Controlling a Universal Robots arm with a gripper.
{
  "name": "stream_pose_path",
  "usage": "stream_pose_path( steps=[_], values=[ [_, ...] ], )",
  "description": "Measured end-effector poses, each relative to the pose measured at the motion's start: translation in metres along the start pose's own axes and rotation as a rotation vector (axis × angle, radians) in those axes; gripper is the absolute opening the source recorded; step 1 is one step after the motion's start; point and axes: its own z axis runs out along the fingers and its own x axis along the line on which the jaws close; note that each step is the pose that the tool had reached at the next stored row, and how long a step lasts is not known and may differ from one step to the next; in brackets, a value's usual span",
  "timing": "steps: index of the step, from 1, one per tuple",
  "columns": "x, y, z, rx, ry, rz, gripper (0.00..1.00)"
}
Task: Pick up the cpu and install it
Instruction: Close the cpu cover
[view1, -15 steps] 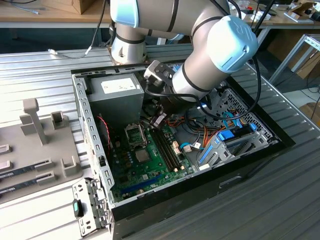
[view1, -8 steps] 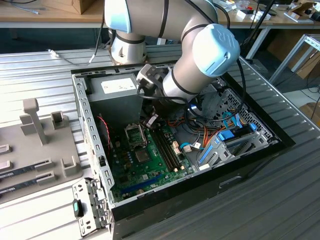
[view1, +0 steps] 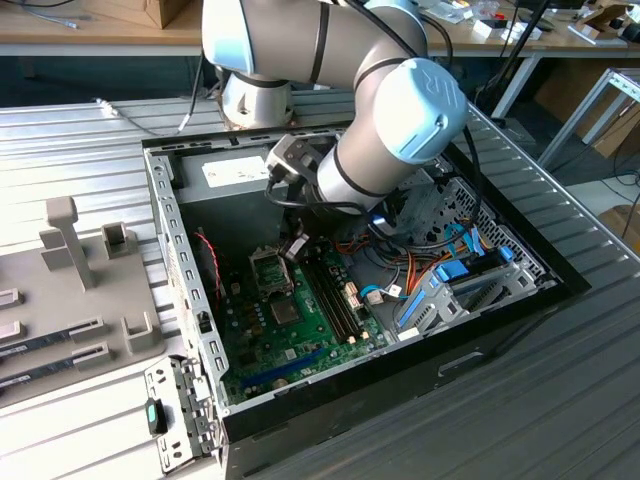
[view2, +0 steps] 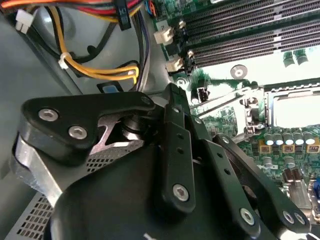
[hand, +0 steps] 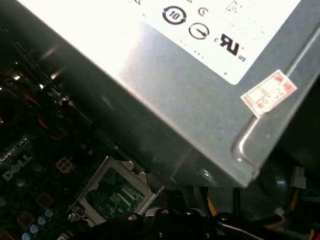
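Exterior view first: your arm is bent down into the open computer case (view1: 185, 290), and the gripper (view1: 292, 247) hangs just above the silvery socket frame (view1: 270, 268), on the side nearest the grey power supply (view1: 235, 172). The memory slots (view1: 335, 295) run just beside the socket, away from the case wall. Whether the gripper is clenched or released I cannot tell from here, and I cannot pick out the cpu for certain. On to the second wrist view: the gripper's black linkage (view2: 170, 165) crowds the foreground, and beyond it you have the socket (view2: 292, 107) glaring white inside its frame. That could be the cpu's metal top or plain glare, so treat it as unknown. A thin metal lever (view2: 225, 99) slants beside the socket, and yellow and orange cables (view2: 95, 72) loop well away from it. Now the first wrist view: the socket (hand: 117, 195) shows a silvery surround with green inside, close beside the dark gripper parts (hand: 165, 220), with the power supply (hand: 175, 100) looming over both. As for handling, judge the cpu light, stiff and thin, slick on its metal top and fragile at its contacts. Take it by two opposite edges at the green rim and keep it flat.
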Motion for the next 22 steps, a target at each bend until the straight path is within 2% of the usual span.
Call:
stream_pose_path(
  steps=[2,4,6,8,15,21,22],
  values=[
    [0.002,0.0014,-0.0018,-0.0046,-0.0058,-0.002,0.11],
    [0.0017,0.004,-0.009,-0.0077,-0.0094,-0.002,0.11],
    [0.0016,0.0049,-0.0118,-0.0104,-0.0119,-0.003,0.11],
    [0.0015,0.0058,-0.0159,-0.0184,-0.0185,-0.004,0.11],
    [0.0051,0.0028,-0.0212,-0.0399,-0.0359,-0.009,0.11],
    [0.0051,0.0025,-0.0252,-0.0538,-0.0462,-0.011,0.11],
    [0.003,0.0002,-0.0238,-0.0572,-0.0444,-0.01,0.11]
  ],
)
